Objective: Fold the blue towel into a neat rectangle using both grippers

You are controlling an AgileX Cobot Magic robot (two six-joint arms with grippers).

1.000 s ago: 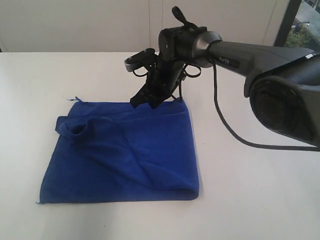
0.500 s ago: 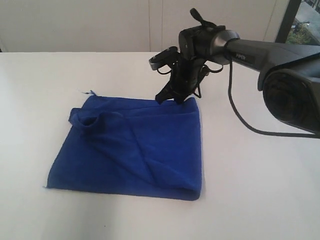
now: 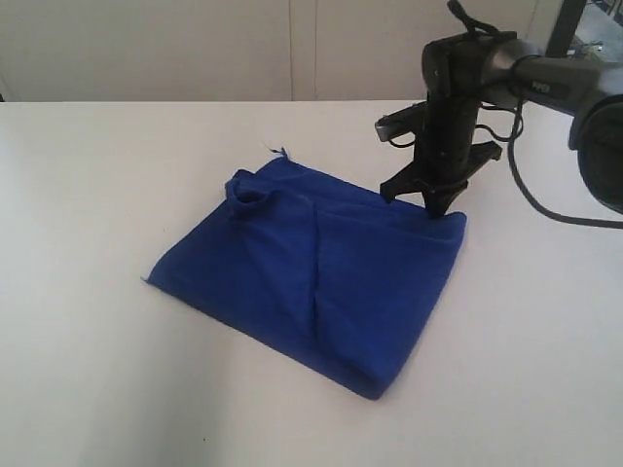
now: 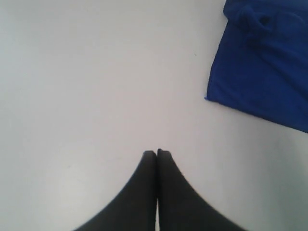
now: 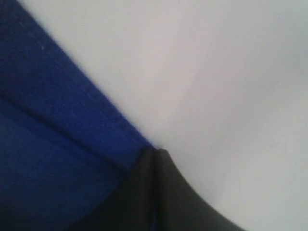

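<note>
White table carries the blue towel, folded and rumpled. Right gripper pinches one towel corner, fingers tight together; left gripper, pressed closed on nothing, hangs well clear of the towel.

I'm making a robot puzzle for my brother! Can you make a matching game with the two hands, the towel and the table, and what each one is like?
Things:
1. left hand
2. right hand
3. blue towel
4. table

States:
A. white
B. lying folded, one corner curled
C. shut, over the table, away from the towel
D. shut, pinching the towel's corner

Pairs: 1-C, 2-D, 3-B, 4-A
</note>
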